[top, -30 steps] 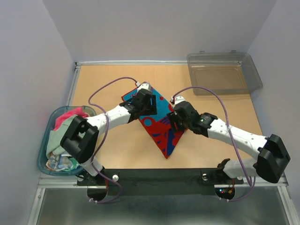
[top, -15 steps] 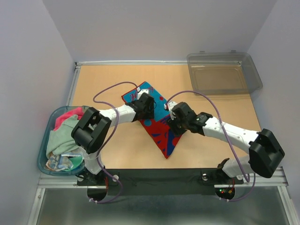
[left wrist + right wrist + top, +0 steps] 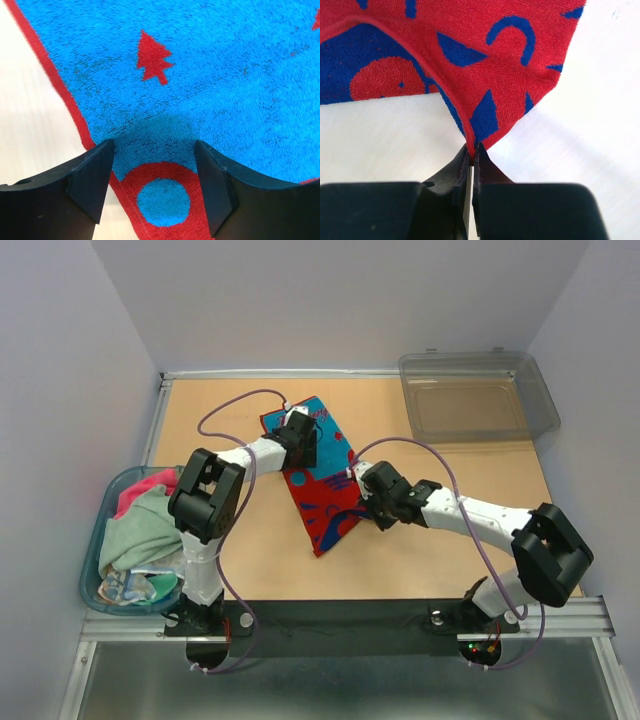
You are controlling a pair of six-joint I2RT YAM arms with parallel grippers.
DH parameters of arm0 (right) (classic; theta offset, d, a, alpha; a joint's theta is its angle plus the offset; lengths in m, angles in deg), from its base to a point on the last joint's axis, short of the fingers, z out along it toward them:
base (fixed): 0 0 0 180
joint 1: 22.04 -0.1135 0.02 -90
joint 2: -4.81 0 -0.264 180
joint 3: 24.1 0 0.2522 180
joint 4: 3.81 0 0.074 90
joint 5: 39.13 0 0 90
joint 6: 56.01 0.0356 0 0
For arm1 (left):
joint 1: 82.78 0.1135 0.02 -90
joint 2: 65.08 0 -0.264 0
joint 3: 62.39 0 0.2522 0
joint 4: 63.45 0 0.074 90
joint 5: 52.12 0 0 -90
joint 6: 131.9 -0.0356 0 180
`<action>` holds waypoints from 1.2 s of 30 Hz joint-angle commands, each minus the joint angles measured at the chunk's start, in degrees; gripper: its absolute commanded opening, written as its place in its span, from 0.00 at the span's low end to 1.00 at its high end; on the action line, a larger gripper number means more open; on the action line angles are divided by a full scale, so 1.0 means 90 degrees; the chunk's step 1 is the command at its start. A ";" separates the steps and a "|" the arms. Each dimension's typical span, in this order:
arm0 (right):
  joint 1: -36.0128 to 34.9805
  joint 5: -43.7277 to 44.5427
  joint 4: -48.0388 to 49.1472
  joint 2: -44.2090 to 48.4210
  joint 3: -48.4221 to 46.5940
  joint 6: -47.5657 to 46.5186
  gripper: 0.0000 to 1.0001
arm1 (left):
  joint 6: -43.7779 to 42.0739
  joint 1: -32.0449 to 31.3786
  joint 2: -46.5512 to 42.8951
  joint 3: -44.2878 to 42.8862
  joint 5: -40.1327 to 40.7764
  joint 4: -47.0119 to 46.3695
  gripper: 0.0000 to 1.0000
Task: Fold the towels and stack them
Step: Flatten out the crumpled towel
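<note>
A towel (image 3: 325,510) printed in red and blue lies partly folded in the middle of the table. In the left wrist view its blue face (image 3: 210,75) carries a red tree and a red ring. My left gripper (image 3: 300,445) (image 3: 154,175) stands open over the towel's far left edge, one finger on each side of the red ring and nothing clamped. My right gripper (image 3: 367,492) (image 3: 472,150) is shut on the towel's right corner (image 3: 485,50), and the cloth rises in a ridge from the table to the jaws. More towels, pink (image 3: 150,485) and green (image 3: 135,530), are heaped in the tub.
The blue-rimmed oval tub (image 3: 92,555) sits at the table's left edge beside the left arm's base. A clear grey plastic bin (image 3: 480,395) stands at the far right corner. Purple cables loop over both arms. Bare tabletop shows to the right of the towel.
My right gripper has shut on the towel's right corner, and the towel now looks narrower. The left gripper has slid toward the towel's far left edge, staying open.
</note>
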 commanded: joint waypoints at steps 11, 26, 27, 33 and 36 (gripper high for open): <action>0.0802 -0.0672 0.1253 0.0381 -0.0375 0.0750 0.01 | -0.0295 -0.0176 -0.3517 0.2180 -0.0930 -0.0437 0.78; 0.1222 -0.1151 0.1517 0.0245 -0.0355 0.1112 0.01 | 0.1436 -0.2267 -0.5746 0.4851 -0.1802 -0.1267 0.77; 0.1213 -0.1151 0.1517 0.0245 -0.0355 0.1122 0.01 | 0.1426 -0.2374 -0.5727 0.4871 -0.1744 -0.1258 0.76; 0.1232 -0.1161 0.1536 0.0216 -0.0355 0.1180 0.01 | 0.1299 -0.2804 -0.5268 0.4725 -0.1294 -0.1102 0.70; 0.1232 -0.1142 0.1536 0.0245 -0.0346 0.1200 0.01 | 0.1270 -0.3038 -0.4752 0.4491 -0.1031 -0.0810 0.65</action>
